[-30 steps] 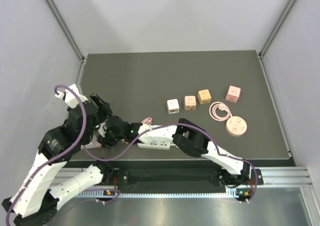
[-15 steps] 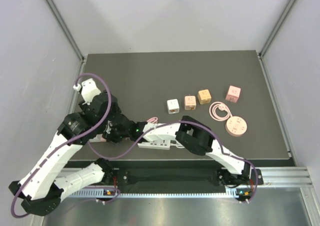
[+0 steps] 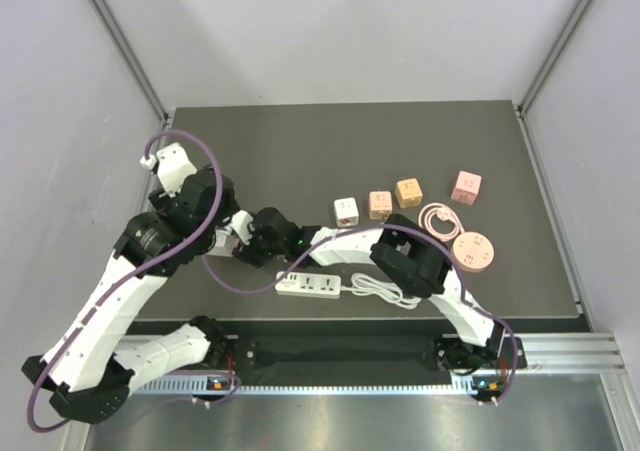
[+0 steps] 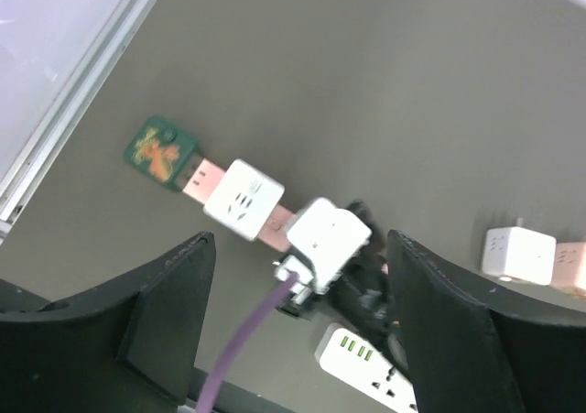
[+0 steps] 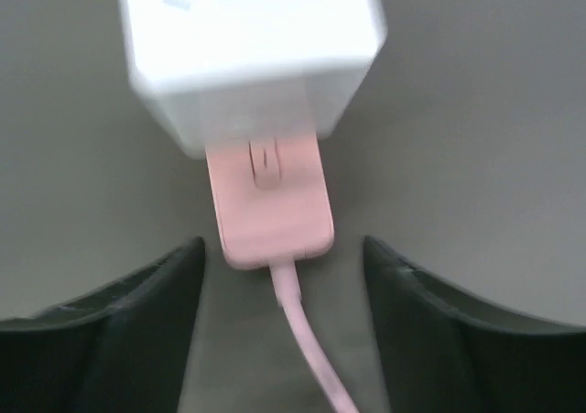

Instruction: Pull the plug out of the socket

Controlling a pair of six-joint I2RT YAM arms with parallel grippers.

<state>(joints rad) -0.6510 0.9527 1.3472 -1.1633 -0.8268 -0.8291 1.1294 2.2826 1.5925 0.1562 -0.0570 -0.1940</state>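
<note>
Straddles pink plug [image 5: 270, 202], seated in white socket [image 5: 252, 56], with right end effector [image 5: 284, 248] apart, not touching; hangs left end effector [image 4: 298, 248] apart too.

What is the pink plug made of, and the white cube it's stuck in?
The plug looks like smooth, matte pink plastic: the colour is even and the corners are rounded and moulded. The cube looks like hard white plastic, slightly shiny, with neat moulded edges. That is a best guess, since the close view is a bit blurry.
</note>
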